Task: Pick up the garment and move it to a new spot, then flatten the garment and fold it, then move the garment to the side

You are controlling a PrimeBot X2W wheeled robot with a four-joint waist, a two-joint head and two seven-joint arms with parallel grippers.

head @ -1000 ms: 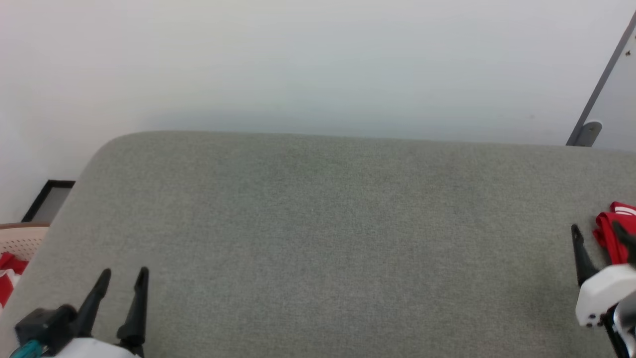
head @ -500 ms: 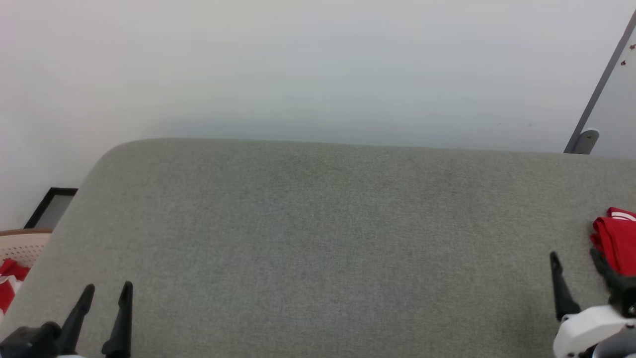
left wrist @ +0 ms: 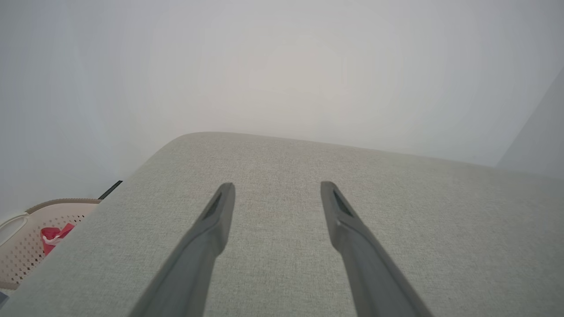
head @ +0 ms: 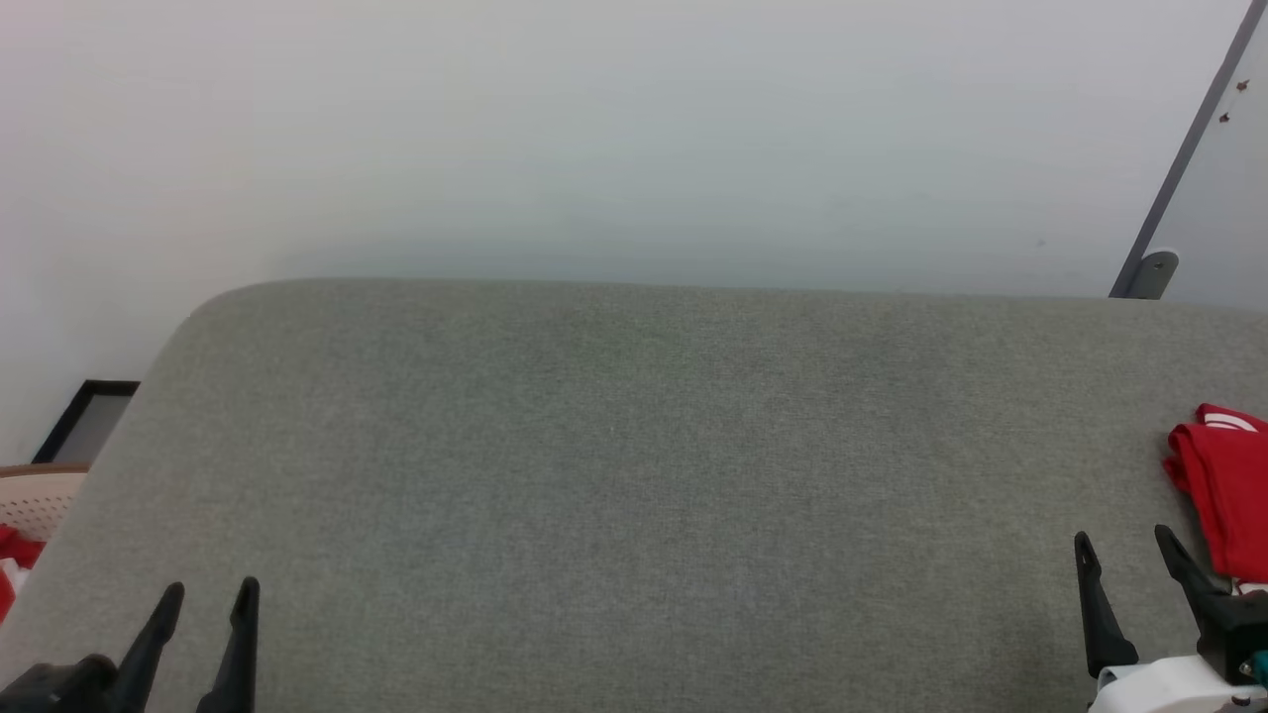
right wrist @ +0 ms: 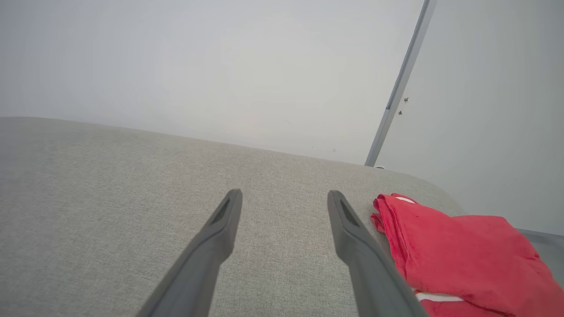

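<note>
The garment [head: 1223, 495] lies folded in a red bundle with a bit of white trim at the far right edge of the grey fabric table [head: 634, 446]. In the right wrist view the garment [right wrist: 462, 246] rests just right of my right finger. My right gripper [head: 1122, 538] is open at the lower right, beside the garment and apart from it, with nothing between its fingers [right wrist: 285, 193]. At the lower left my left gripper [head: 212, 589] is open over bare table, and its fingers [left wrist: 277, 187] are empty.
A pale perforated basket [head: 40, 490] stands off the table's left edge with a red and white cloth [left wrist: 55, 235] in it. A black frame [head: 89, 416] leans by the white wall. A grey post [head: 1179, 168] rises at the back right.
My right gripper has drawn back from over the garment toward the bottom edge, leaving the garment lying on the table. The left gripper has stayed at about the same height. The head view has shifted slightly.
</note>
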